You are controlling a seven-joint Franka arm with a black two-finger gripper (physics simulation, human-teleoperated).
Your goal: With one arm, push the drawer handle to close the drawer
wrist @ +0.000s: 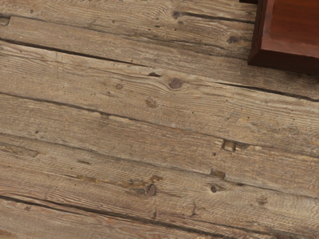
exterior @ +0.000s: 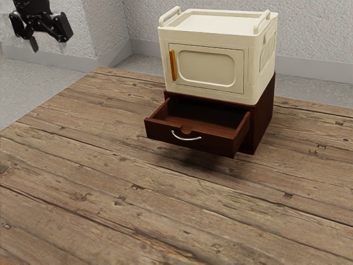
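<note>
- Parted jaws on the gripper (exterior: 51, 40), with a gap between; hangs in the air at the exterior view's upper left.
- Well apart from the drawer (exterior: 215, 144); glimpsed by one corner in the wrist view.
- Stands pulled out of the dark red-brown cabinet (exterior: 265, 118), with a curved silvery handle (exterior: 186, 138) on its front.
- Topped by a cream box (exterior: 256, 66) with an orange grip (exterior: 173, 65) on its door.
- Set on weathered planks (exterior: 83, 193), near pale walls (exterior: 314, 27).
</note>
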